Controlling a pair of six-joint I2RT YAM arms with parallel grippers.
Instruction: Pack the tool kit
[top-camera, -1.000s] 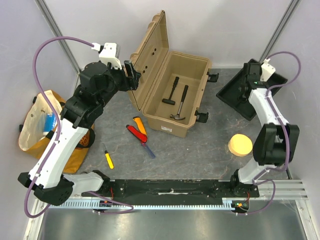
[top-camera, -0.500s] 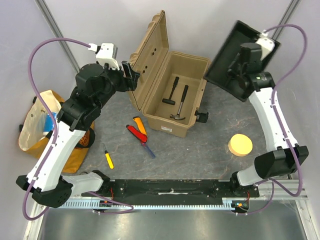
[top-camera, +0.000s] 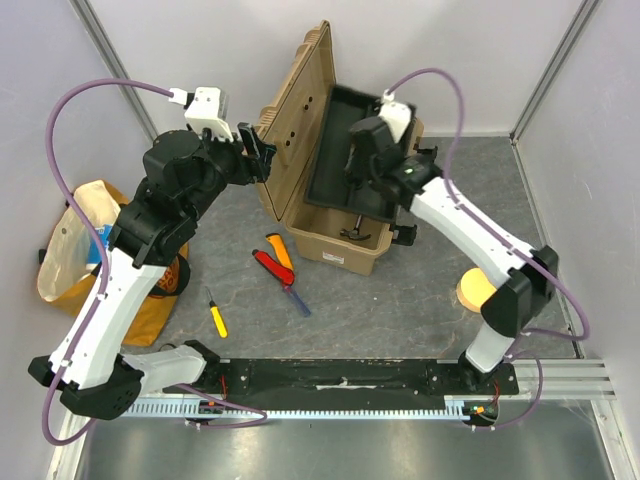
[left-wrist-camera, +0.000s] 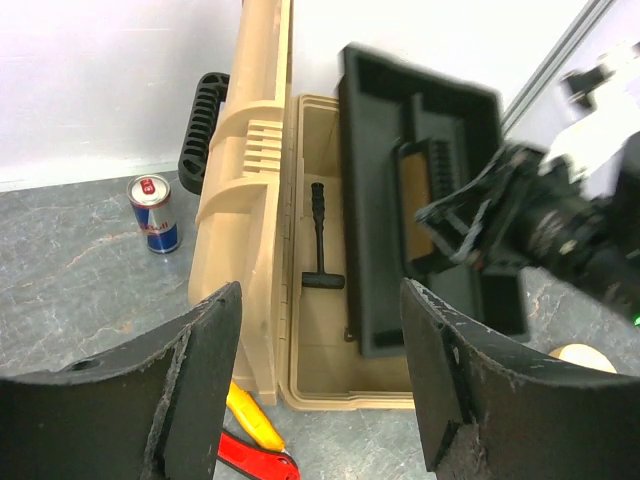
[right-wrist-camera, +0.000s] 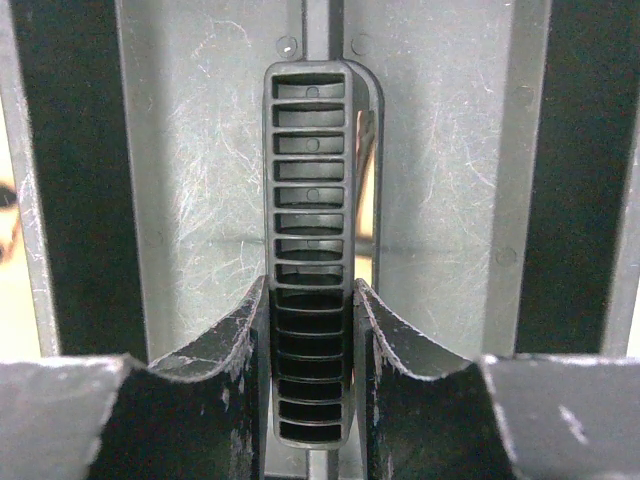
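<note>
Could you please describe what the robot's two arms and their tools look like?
The left arm and right arm have white shells and black joints, each with a looping purple cable. The left tool and right tool have black, scuffed, curved fingers.

A tray (top-camera: 332, 140) is hanging over the toolbox (top-camera: 335, 252), with a hammer (left-wrist-camera: 320, 240) lying inside it. A knife (top-camera: 270, 262) and a screwdriver (top-camera: 216, 316) are lying before its left end, a sponge (top-camera: 469, 291) is sitting to its right, and a bag (top-camera: 75, 245) is sitting to its left.

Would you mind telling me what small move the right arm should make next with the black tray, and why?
Probably lower the tray straight down into the toolbox, levelling it on the way. The right claw is shut on the tray handle, the tray hangs above the open box and looks tilted, and a hammer lies on the floor beneath it.
</note>
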